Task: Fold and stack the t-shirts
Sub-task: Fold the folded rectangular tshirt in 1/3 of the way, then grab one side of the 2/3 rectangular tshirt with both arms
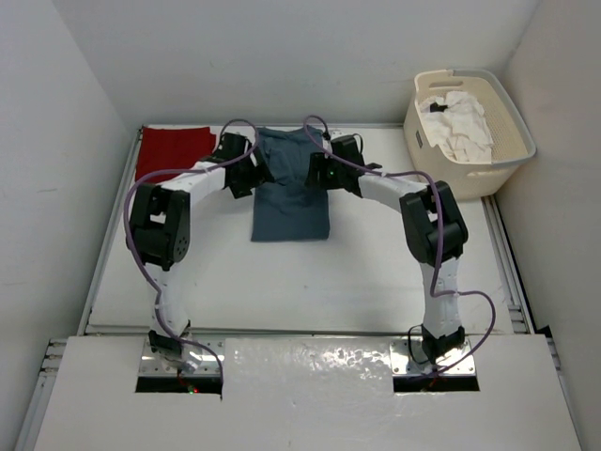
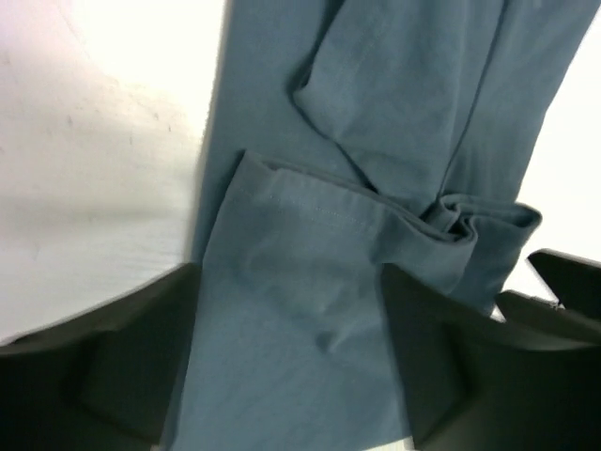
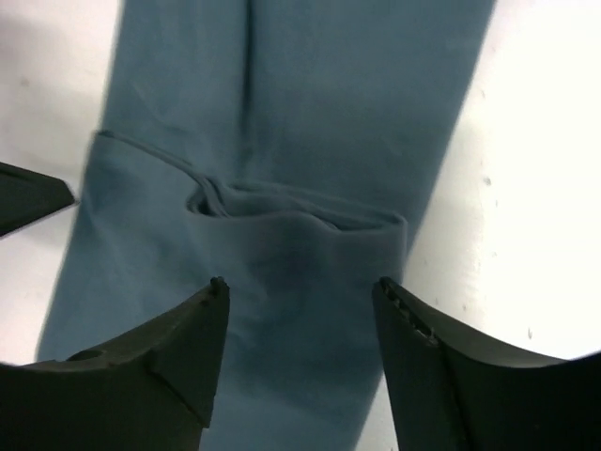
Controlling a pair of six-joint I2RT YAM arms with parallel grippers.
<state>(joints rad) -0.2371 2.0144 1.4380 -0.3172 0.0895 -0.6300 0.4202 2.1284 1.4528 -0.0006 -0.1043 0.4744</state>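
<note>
You are hovering the left hand (image 2: 286, 376) and right hand (image 3: 300, 348), both spread wide and empty, over the blue-grey t-shirt (image 1: 291, 193) lying at twelve o'clock on the desk (image 1: 310, 282), risking a fingertip snagging and dragging open its bunched fold (image 3: 300, 221).

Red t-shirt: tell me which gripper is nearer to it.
Left. The left gripper is over the blue-grey t-shirt's left edge, just right of the red t-shirt; the right gripper is over that shirt's right edge, farther away.
</note>
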